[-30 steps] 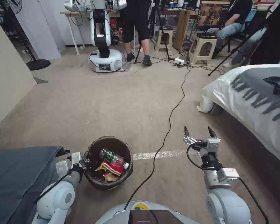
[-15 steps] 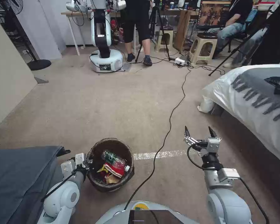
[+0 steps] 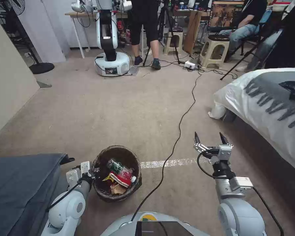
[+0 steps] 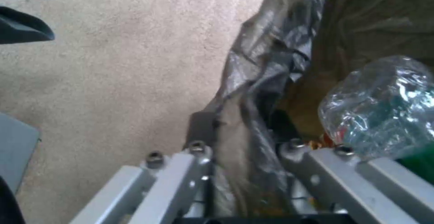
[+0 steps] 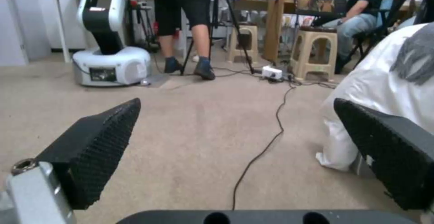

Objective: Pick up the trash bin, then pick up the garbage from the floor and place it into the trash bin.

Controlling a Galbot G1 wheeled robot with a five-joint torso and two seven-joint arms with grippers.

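The trash bin (image 3: 116, 173) stands upright on the carpet (image 3: 121, 108), low in the head view and a little to the robot's left. Its round open mouth faces up, and the dark bag (image 4: 257, 64) is folded over its rim. There is one bin.

Inside it lies the garbage (image 3: 118, 175). A clear plastic bottle (image 3: 119, 167) with a green label lies on its side on top, slanting from the far left of the bin to the near right. Under it are a yellow wrapper, a red piece and a tan paper piece, all crumpled together. How many pieces lie deeper down is hard to tell.

The left gripper (image 3: 88, 172) is at the bin's left rim. In the left wrist view its fingers (image 4: 201, 130) are pinched close on the bag-covered rim, one on the outside and one on the inside next to the bottle (image 4: 384, 105). The left arm bends up from below, beside a dark grey cloth (image 3: 19, 186) on the left.

The right gripper (image 3: 209, 139) hangs over bare carpet, well apart from the bin, pointing forward. Its two black fingers (image 5: 97, 149) are spread wide and hold nothing. One black cable (image 3: 182, 121) runs along the floor between the bin and the right gripper. A bed (image 3: 268, 105) is on the right.
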